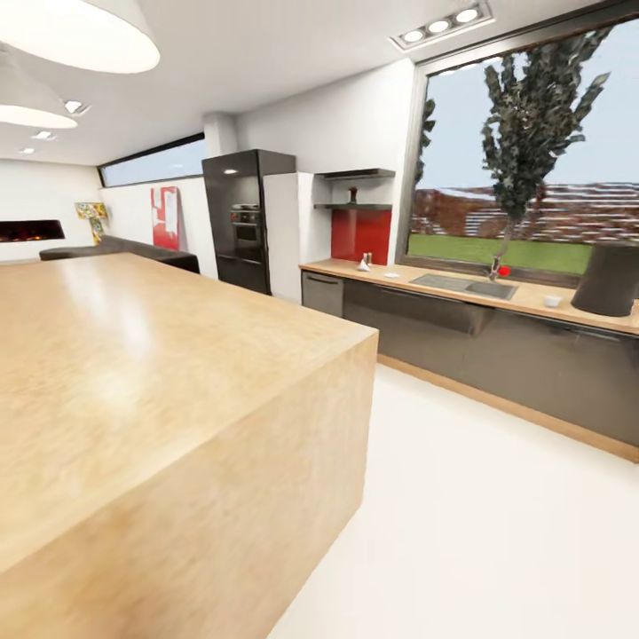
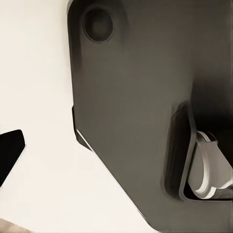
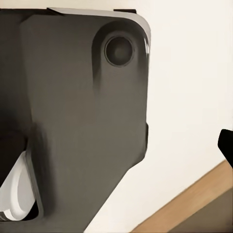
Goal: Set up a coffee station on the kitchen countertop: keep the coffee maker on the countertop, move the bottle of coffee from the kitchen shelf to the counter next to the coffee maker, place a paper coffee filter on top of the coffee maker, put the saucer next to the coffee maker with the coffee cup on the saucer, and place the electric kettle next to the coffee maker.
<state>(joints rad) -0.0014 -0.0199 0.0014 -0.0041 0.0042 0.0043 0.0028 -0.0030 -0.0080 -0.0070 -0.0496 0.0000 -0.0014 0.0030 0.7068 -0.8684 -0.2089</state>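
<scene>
The robot stands by the island (image 1: 133,373), far from the worktop (image 1: 532,300). The coffee maker (image 1: 609,280) sits at its right end, the bottle (image 1: 352,193) on the shelf (image 1: 358,207). Best drive round the island's corner first. Whether either tool is clenched, I cannot tell.

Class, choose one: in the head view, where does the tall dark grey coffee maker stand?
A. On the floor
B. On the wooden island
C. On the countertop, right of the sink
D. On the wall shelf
C: the coffee maker stands on the countertop, right of the sink.

coffee maker (image 1: 609,280) — cropped at edge, shelf bottle (image 1: 352,193) — tiny
</scene>
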